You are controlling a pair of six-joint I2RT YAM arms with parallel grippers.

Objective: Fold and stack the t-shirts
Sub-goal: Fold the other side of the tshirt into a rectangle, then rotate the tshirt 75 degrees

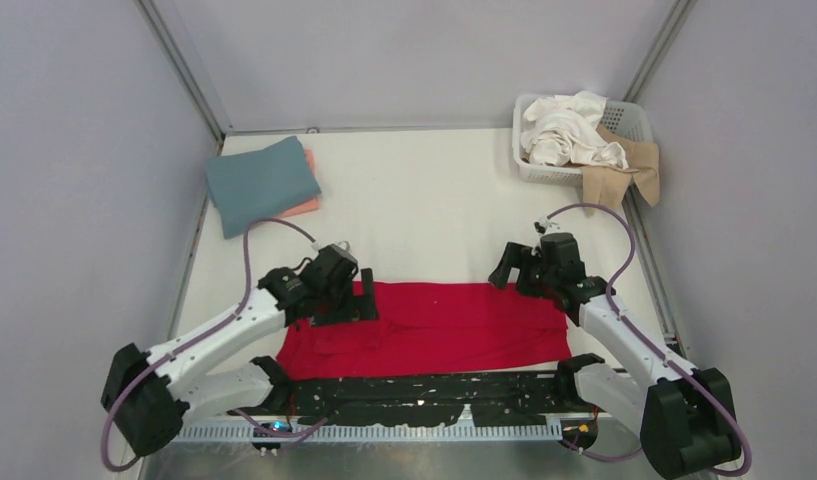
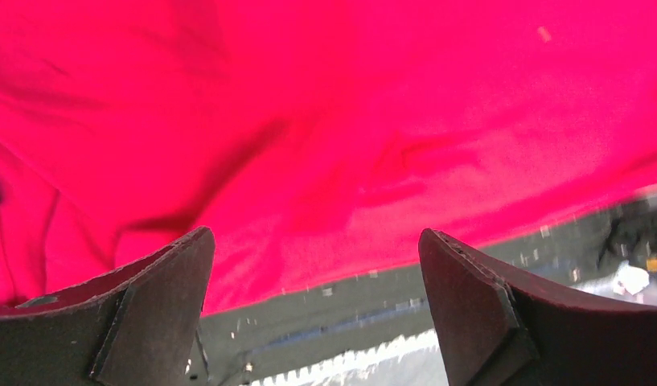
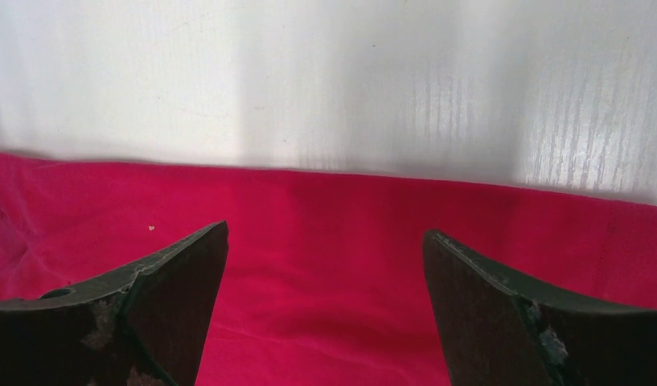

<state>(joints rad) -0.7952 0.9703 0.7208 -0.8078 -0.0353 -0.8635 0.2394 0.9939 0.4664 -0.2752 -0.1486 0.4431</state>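
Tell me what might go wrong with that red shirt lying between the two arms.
The red t-shirt looks creased near the left fingers but flat by the right fingers. Both are open, so uneven grabs could skew the fold. Its near edge reaches the black strip and might snag there.

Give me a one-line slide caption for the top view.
Left hand over the red t-shirt and right hand at its far edge, both open; folded stack far-left, basket far-right.
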